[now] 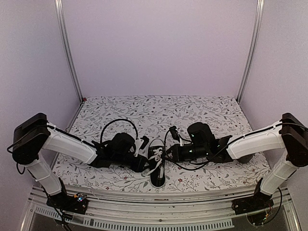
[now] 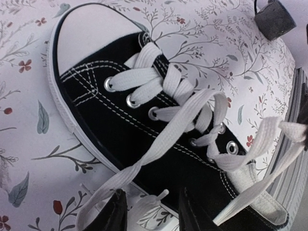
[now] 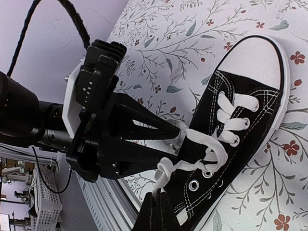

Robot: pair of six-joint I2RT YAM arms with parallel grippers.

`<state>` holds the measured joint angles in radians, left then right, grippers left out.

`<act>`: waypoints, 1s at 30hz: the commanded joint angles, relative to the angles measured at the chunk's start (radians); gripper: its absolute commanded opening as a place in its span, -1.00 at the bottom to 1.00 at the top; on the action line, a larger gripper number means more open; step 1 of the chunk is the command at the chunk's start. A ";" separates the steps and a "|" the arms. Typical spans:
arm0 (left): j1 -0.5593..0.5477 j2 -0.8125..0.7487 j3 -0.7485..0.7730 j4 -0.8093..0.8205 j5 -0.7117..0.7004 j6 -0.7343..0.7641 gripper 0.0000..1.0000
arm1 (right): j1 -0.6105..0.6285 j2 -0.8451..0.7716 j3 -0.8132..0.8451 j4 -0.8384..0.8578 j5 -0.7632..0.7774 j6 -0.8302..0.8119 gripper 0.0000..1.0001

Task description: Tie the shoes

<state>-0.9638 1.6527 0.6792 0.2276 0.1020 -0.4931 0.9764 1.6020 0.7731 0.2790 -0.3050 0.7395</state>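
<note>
1. The right gripper (image 3: 157, 199) is clenched tight on one lace (image 3: 166, 168). This lace runs from its fingertips up to the top holes (image 3: 194, 184) of the shoe (image 1: 158, 175).
2. The left gripper (image 2: 153, 190) has its two fingers apart and pinches nothing. A bit of white lace lies on the table (image 1: 216, 115) between them. The long other lace (image 2: 163, 139) runs just beside one finger.
3. The shoe sits on its sole on the table. It is close to the near edge, about halfway between the left edge and the right edge. The left gripper is at its left side and the right gripper is at its right side, so the shoe is between them.
4. Done so far: the laces go criss-cross through most of the holes I can see.
5. Not done: I see no knot and no bow. One lace end hangs loose off the top of the shoe.
6. I think the job is only at its start, because just one lace is held. The left gripper has yet to grab the other lace. After that the two laces must be crossed, tucked and pulled, then made into loops and pulled tight.
7. A dark mug (image 2: 273, 19) stands on the table, well apart from the shoe. It has no part in this job.
</note>
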 commanded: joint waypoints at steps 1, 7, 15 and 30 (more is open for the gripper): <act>0.006 0.028 0.027 0.025 0.004 0.010 -0.31 | 0.006 0.001 0.023 -0.002 -0.002 -0.012 -0.96; 0.007 0.037 0.033 0.027 -0.006 0.011 -0.64 | 0.007 0.004 0.024 0.001 -0.004 -0.011 -0.96; 0.007 0.005 0.026 0.018 -0.020 0.016 -1.00 | 0.006 0.008 0.028 0.007 -0.002 -0.007 -0.96; -0.021 -0.328 -0.125 0.025 0.122 -0.013 -1.00 | 0.007 0.035 0.072 0.008 -0.001 -0.010 -0.96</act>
<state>-0.9688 1.3884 0.5854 0.2455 0.1452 -0.4957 0.9764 1.6150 0.8047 0.2764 -0.3065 0.7395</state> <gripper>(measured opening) 0.007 0.021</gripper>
